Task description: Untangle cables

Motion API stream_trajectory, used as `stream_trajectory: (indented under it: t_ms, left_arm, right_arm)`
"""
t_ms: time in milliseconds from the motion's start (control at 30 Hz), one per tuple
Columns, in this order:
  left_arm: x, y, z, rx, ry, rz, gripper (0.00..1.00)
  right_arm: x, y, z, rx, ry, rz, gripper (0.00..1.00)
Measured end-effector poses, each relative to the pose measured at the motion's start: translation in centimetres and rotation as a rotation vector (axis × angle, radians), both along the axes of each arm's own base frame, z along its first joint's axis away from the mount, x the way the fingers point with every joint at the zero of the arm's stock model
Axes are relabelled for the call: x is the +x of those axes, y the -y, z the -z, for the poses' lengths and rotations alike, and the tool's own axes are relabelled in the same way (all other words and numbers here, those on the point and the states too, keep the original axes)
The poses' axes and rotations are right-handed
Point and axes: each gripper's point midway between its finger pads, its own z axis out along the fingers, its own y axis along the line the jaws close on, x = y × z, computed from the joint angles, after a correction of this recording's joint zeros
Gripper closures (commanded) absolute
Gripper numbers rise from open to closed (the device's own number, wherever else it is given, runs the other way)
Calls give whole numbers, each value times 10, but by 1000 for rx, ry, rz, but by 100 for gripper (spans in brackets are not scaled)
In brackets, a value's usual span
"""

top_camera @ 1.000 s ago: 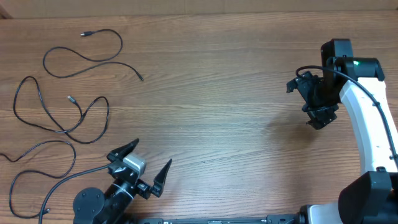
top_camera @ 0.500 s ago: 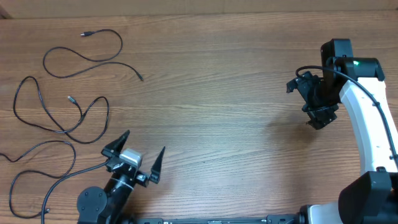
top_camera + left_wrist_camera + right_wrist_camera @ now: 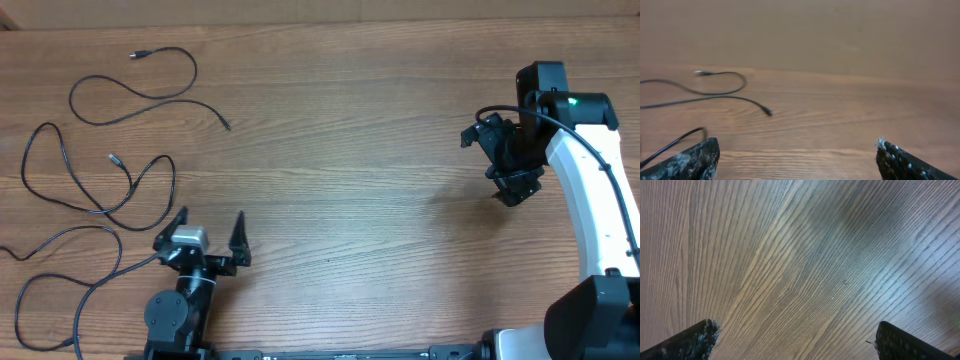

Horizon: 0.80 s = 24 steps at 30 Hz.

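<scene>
A: Entry one, cables (image 3: 112,158). Whereabouts?

B: Left side of the wooden table (image 3: 350,150). Three thin black cords in loose loops, none between any fingers. Top cable (image 3: 193,72) toward the far edge, a small plug at each end. Middle cable (image 3: 173,182) below it, crossing over itself, its nearest bend close to the left arm's fingers. Lowest cable (image 3: 120,250) beside the left arm's base.

A: Hidden, cut off, unclear?

B: Lowest cable clipped by the left frame edge in the overhead view. Near the bottom left corner, hard to separate from the arm's own wire. Left wrist view soft and blurred throughout: one looped cable with a plug end legible, plus a second cord (image 3: 690,132) vanishing behind the left-hand fingertip. Right wrist view: wood grain and two fingertips only. Right arm cropped at the right and bottom edges overhead.

A: Left arm, pose?

B: Low at the near edge, folded over its base, wrist aimed toward the far side. Left gripper (image 3: 211,214) spread wide, empty.

A: Right arm?

B: White-shelled, up along the right edge, green light at the top joint, wrist turned down toward the table. Right gripper (image 3: 515,190) likewise fully parted, grasping nothing, above bare wood.
</scene>
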Motion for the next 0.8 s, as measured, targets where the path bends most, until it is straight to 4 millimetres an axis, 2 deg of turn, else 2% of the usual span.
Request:
stream_trajectory:
  t_ms: [367, 800]
  left_arm:
    - [1, -35, 4, -13, -15, -170, 0]
    - [1, -29, 4, 138, -10, -132, 0]
  right_arm:
    - [2, 0, 0, 0, 10, 0, 0]
    - [2, 0, 0, 0, 10, 0, 0]
